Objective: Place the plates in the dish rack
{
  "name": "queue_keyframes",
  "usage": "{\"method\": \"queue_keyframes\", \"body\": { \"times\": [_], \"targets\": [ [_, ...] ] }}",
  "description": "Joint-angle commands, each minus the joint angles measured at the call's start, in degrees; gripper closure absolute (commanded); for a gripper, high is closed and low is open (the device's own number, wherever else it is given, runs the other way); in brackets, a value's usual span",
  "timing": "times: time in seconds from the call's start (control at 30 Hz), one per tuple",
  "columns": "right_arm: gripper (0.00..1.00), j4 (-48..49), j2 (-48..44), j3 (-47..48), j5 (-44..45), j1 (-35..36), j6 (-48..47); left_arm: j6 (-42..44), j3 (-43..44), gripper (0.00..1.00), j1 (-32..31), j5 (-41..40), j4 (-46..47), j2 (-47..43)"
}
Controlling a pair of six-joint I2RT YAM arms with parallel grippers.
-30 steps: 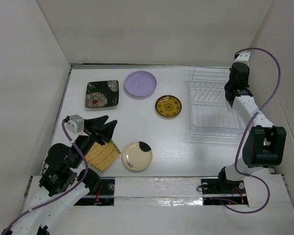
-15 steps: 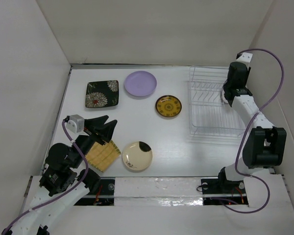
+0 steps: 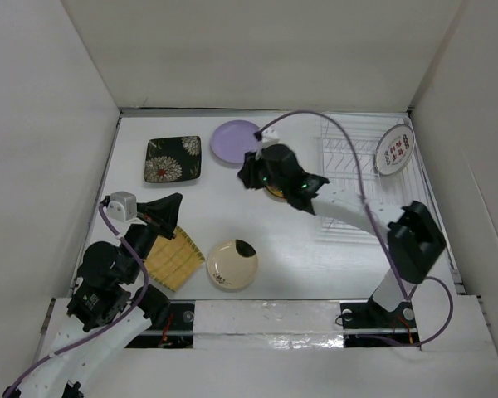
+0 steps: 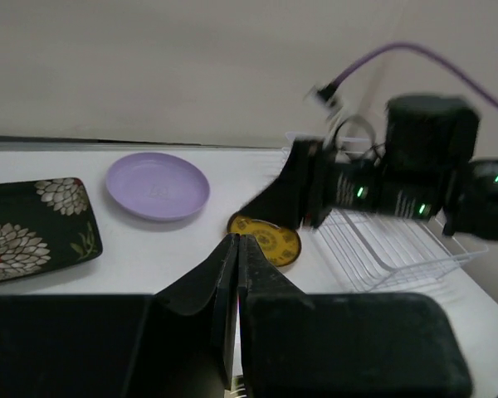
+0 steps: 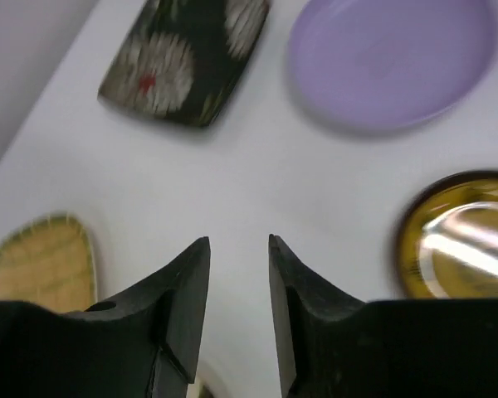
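i count one done, the white red-marked plate [image 3: 396, 149] standing in the dish rack [image 3: 340, 145], while the lilac plate [image 3: 235, 141], black floral plate [image 3: 173, 158], brown-gold plate [image 4: 270, 239], cream plate [image 3: 232, 264] and yellow woven plate [image 3: 174, 261] lie on the desk [image 3: 220, 215], with my left gripper [image 4: 236, 249] pressed together and my right gripper [image 5: 237, 245] spread, neither visibly holding anything.

A: Any lettering legible?
B: None. White plate [image 3: 395, 149], upright at the far end of the dish rack [image 3: 349, 141], has red marks on its face, too small to read.
A: Elsewhere?
B: Lilac plate [image 4: 158, 184] has a faint centre mark, blurred. Nothing else is legible in any view.
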Motion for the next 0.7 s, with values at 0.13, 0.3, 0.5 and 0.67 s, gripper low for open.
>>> {"method": "queue_keyframes", "body": {
  "times": [0.13,0.3,0.5,0.67],
  "targets": [
    [0.29,0.3,17.5,10.9,-15.9,10.4,7.5,0.6,0.1,0.93,0.0,-9.7,1.4,-1.4],
    [0.27,0.4,26.0,15.5,-25.5,12.4,10.8,1.3,0.3,0.79,0.0,-11.6,0.9,-0.1],
    [0.29,3.8,33.7,17.5,-36.1,14.8,14.9,1.4,0.3,0.76,0.0,-12.7,0.6,1.2],
    [0.57,5.8,38.4,22.8,-41.4,16.0,18.4,1.4,0.3,0.74,0.0,-12.7,0.4,1.0]
  ]
}}
